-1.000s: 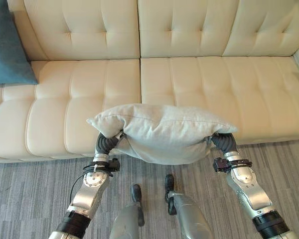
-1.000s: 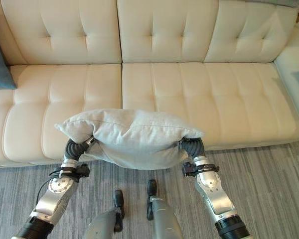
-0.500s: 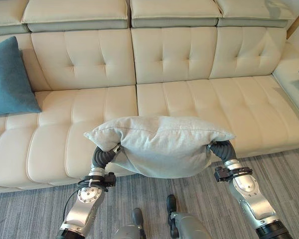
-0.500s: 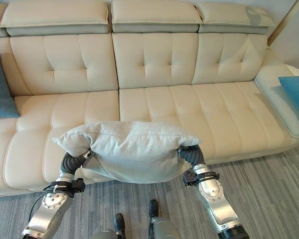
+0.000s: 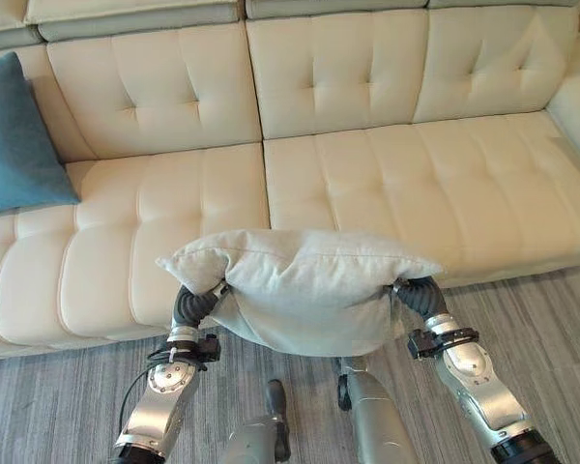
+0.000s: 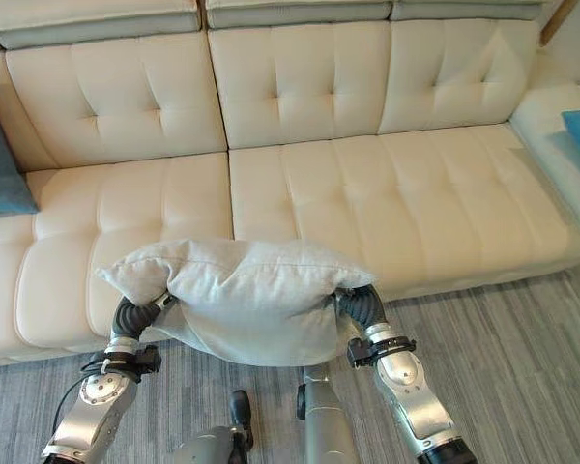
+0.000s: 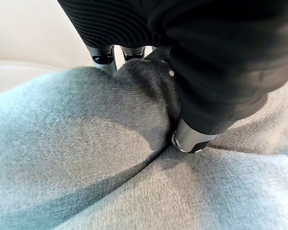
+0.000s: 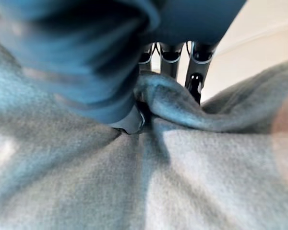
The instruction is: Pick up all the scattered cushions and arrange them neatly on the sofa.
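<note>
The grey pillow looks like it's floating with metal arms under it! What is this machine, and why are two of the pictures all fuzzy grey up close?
It is a walking robot with two silver arms, tidying cushions. Two pictures come from cameras in its head, looking down. There you see the soft light grey fabric cushion carried in front of a big cream leather sofa with button dimples. The left hand and the right hand each hold one end of it.

The two close-up pictures come from little cameras on the wrists. Each shows a dark ribbed cover and silver fingers pinching a fold of the grey cloth, so the cushion looks huge.

A teal blue square cushion already leans against the sofa's back at the robot's left. Below is a grey striped carpet.
</note>
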Robot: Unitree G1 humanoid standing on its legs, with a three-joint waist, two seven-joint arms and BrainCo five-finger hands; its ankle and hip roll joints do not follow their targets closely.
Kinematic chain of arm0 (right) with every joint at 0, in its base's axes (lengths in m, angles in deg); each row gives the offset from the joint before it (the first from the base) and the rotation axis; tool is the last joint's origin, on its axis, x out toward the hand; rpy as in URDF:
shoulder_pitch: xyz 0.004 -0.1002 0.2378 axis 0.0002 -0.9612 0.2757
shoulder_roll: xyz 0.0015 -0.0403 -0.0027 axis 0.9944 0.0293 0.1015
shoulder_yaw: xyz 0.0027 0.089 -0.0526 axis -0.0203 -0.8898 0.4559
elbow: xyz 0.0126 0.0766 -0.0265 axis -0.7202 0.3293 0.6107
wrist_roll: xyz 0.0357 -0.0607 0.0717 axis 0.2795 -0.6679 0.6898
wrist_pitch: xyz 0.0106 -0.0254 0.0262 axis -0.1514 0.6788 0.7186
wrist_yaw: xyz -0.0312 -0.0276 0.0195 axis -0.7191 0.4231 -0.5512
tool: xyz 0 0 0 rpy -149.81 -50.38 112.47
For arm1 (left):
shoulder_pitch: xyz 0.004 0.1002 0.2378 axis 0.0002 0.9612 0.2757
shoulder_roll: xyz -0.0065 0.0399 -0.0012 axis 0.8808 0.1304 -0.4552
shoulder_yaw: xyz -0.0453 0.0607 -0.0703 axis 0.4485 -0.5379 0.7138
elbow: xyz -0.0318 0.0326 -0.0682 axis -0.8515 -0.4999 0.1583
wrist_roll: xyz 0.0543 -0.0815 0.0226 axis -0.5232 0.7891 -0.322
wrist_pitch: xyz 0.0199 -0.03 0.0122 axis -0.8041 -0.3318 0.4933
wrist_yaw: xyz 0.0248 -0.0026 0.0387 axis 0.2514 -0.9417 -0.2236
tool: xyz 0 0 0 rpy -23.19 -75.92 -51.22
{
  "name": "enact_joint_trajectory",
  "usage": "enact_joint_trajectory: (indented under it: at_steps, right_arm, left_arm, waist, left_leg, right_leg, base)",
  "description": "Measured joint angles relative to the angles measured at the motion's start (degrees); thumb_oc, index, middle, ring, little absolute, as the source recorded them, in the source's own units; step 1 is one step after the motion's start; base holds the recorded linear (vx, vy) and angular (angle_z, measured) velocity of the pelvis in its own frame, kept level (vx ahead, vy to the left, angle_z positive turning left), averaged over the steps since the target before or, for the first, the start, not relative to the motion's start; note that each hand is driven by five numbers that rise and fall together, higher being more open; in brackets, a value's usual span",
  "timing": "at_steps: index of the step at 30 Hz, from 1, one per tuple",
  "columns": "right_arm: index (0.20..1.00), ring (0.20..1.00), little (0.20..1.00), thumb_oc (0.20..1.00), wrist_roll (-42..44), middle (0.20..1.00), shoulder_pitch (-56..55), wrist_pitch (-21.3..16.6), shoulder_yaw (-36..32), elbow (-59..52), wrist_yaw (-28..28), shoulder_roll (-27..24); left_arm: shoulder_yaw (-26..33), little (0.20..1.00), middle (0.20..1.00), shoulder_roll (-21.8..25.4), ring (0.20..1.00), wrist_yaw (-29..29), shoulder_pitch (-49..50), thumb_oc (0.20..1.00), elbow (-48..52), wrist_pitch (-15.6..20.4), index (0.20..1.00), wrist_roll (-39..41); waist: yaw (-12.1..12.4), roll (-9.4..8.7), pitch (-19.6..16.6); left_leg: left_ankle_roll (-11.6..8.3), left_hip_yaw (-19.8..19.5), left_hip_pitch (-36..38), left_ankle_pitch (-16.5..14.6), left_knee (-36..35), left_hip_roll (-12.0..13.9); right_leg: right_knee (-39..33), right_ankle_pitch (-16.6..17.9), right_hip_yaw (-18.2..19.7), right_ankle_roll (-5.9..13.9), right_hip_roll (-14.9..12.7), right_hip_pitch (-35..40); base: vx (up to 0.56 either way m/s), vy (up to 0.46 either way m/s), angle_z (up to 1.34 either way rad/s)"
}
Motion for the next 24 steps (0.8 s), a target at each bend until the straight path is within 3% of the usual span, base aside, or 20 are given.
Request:
enact_joint_trajectory:
  at_steps: [1, 2, 3, 4, 5, 7, 8, 9, 12, 15, 16, 20, 22, 24]
  right_arm:
    - [0.2, 0.2, 0.2, 0.2, -0.01, 0.2, -0.31, 0.02, -0.42, 0.27, 0.19, -0.31]
    - [0.2, 0.2, 0.2, 0.2, 0.02, 0.2, -0.54, 0.02, -1.31, 0.9, 0.6, -0.96]
    - [0.2, 0.2, 0.2, 0.2, 0.02, 0.2, -0.78, 0.12, -1.72, 1.02, 0.67, -1.16]
    - [0.2, 0.2, 0.2, 0.2, 0.04, 0.2, -0.76, 0.5, -2.26, 1.04, 0.89, -2.0]
    - [0.2, 0.2, 0.2, 0.2, 0.06, 0.2, -0.59, 0.5, -3.43, 1.06, 1.25, -2.61]
    - [0.2, 0.2, 0.2, 0.2, 0.06, 0.2, -0.25, 0.5, -4.16, 0.84, 1.3, -3.03]
    - [0.2, 0.2, 0.2, 0.2, 0.09, 0.2, 0.07, 0.34, -4.74, 0.67, 1.26, -3.61]
    - [0.2, 0.2, 0.2, 0.2, 0.09, 0.2, -0.08, 0.32, -5.44, 0.64, 1.18, -3.43]
    - [0.2, 0.2, 0.2, 0.2, 0.08, 0.2, 0.07, 0.27, -7.1, 0.46, 0.54, -3.65]
    - [0.2, 0.2, 0.2, 0.2, -0.02, 0.2, 0.81, 0.27, -7.29, 0.24, -0.2, -3.49]
    - [0.2, 0.2, 0.2, 0.2, -0.03, 0.2, 0.85, 0.28, -7.15, 0.24, -0.26, -3.51]
    - [0.2, 0.2, 0.2, 0.2, -0.16, 0.2, 0.97, 0.28, -6.23, 0.26, -1.04, -3.48]
    - [0.2, 0.2, 0.2, 0.2, -0.89, 0.2, 1.09, 0.29, -5.99, 0.27, -1.18, -3.85]
    - [0.2, 0.2, 0.2, 0.2, -1.32, 0.2, 1.13, 0.26, -5.29, 0.04, -1.14, -2.64]
  left_arm:
    - [-0.63, 0.2, 0.2, -0.24, 0.2, 0.03, 0.2, 0.2, 0.03, 0.0, 0.2, 0.0]
    - [-1.0, 0.2, 0.2, -0.46, 0.2, 0.43, 0.43, 0.2, 0.24, -0.01, 0.2, 0.02]
    - [-1.33, 0.2, 0.2, -0.41, 0.2, 0.8, 0.45, 0.2, 0.37, -0.01, 0.2, 0.02]
    - [-1.53, 0.2, 0.2, -0.64, 0.2, 1.55, 0.85, 0.2, 0.94, 0.03, 0.2, 0.02]
    - [-1.56, 0.2, 0.2, -0.4, 0.2, 2.59, -0.46, 0.2, 0.94, -0.04, 0.2, 0.0]
    - [-1.55, 0.2, 0.2, -0.5, 0.2, 3.39, -1.14, 0.2, 1.31, 0.02, 0.2, 0.02]
    - [-1.63, 0.2, 0.2, -0.9, 0.2, 3.82, -1.78, 0.2, 1.37, -0.01, 0.2, 0.02]
    - [-1.74, 0.2, 0.2, -1.15, 0.2, 4.19, -2.12, 0.2, 1.43, 0.0, 0.2, 0.01]
    - [-2.68, 0.2, 0.2, -2.13, 0.2, 4.7, -4.12, 0.2, 1.43, 0.01, 0.2, -0.05]
    - [-2.67, 0.2, 0.2, -2.09, 0.2, 4.7, -4.65, 0.2, 0.96, -0.03, 0.2, -0.2]
    - [-2.63, 0.2, 0.2, -2.07, 0.2, 4.67, -4.76, 0.2, 0.66, -0.04, 0.2, -0.21]
    - [-2.58, 0.2, 0.2, -2.01, 0.2, 4.31, -5.0, 0.2, 0.6, -0.04, 0.2, -0.21]
    - [-2.41, 0.2, 0.2, -2.13, 0.2, 4.31, -3.93, 0.2, 0.7, -0.06, 0.2, -0.2]
    - [-1.62, 0.2, 0.2, -1.32, 0.2, 4.31, -3.56, 0.2, 0.83, -0.09, 0.2, -0.21]
  waist:
    - [-0.16, 0.14, 0.0]
    - [-0.15, 1.85, 0.61]
    - [-0.54, 2.15, 0.79]
    - [-0.05, 2.78, 0.65]
    - [-1.09, 3.14, 0.68]
    - [-0.96, 2.82, 0.52]
    - [-1.28, 3.4, 0.46]
    - [-1.5, 3.27, 0.44]
    - [-1.78, 2.86, 0.64]
    - [-1.32, 2.79, 0.75]
    - [-0.86, 2.83, 0.83]
    - [-0.19, 3.92, 1.25]
    - [0.78, 6.71, 1.53]
    - [0.81, 5.48, 1.95]
  left_leg:
    - [-1.11, -0.96, 0.41, -0.24, 0.21, 0.29]
    - [-3.17, -1.7, 1.26, 0.18, 1.69, 2.35]
    - [-4.41, -1.66, 0.86, -0.6, 3.75, 3.17]
    - [-5.52, -1.46, 0.29, -1.56, 9.23, 4.76]
    - [-6.24, -0.86, -2.73, -0.99, 15.96, 6.31]
    - [-6.67, 0.47, -4.46, -0.81, 22.33, 7.78]
    - [-6.53, 1.03, -4.94, 0.59, 25.18, 8.87]
    - [-6.65, 1.61, -5.25, 0.51, 26.06, 9.01]
    - [-6.78, 1.65, -7.6, -1.24, 22.11, 6.79]
    - [-6.47, 1.16, -10.49, -0.55, 11.74, 4.07]
    - [-6.3, 0.45, -10.93, 1.05, 7.94, 3.32]
    - [-5.48, -2.3, -11.86, 4.85, 5.45, 2.71]
    - [-4.08, -3.45, -6.89, 8.85, -0.16, 4.74]
    - [-2.93, -2.48, -6.34, 10.11, -0.62, 2.99]
  right_leg:
    - [0.66, 0.81, -0.2, -0.58, 0.28, 0.01]
    - [2.03, 0.84, -2.65, -1.88, 1.57, 1.39]
    - [2.21, 1.46, -3.23, -1.96, 1.94, 2.02]
    - [3.24, 1.21, -4.85, -6.8, 3.63, 3.29]
    - [2.81, -0.01, -6.93, -7.9, 4.17, 4.51]
    - [2.05, 0.84, -6.91, -8.68, 5.14, 5.94]
    - [1.8, -0.77, -6.64, -10.59, 6.24, 7.42]
    - [1.79, -0.67, -6.66, -10.55, 6.27, 8.13]
    - [-0.77, 0.68, -6.6, -11.85, 5.99, 10.07]
    - [-2.24, 0.77, -6.87, -11.75, 5.92, 11.35]
    - [-2.3, 0.59, -6.89, -11.47, 5.93, 12.01]
    - [-3.32, -0.23, -6.41, -10.26, 6.49, 14.1]
    - [-1.83, -1.55, -4.79, -8.72, 9.07, 14.81]
    - [1.31, -4.02, -3.25, -6.59, 7.56, 13.16]
  base:
    - [0.26, -0.165, 0.88]
    - [0.18, -0.147, 0.51]
    - [0.26, -0.216, 0.34]
    - [0.35, -0.275, 0.28]
    - [0.34, -0.247, 0.13]
    - [0.22, -0.137, -0.13]
    - [0.19, -0.081, -0.25]
    - [0.16, -0.049, -0.08]
    - [0.11, 0.003, 0.04]
    - [0.07, 0.051, -0.06]
    - [0.07, 0.076, -0.1]
    - [0.11, 0.145, -0.18]
    - [0.07, 0.138, -0.51]
    - [0.1, 0.138, -0.3]
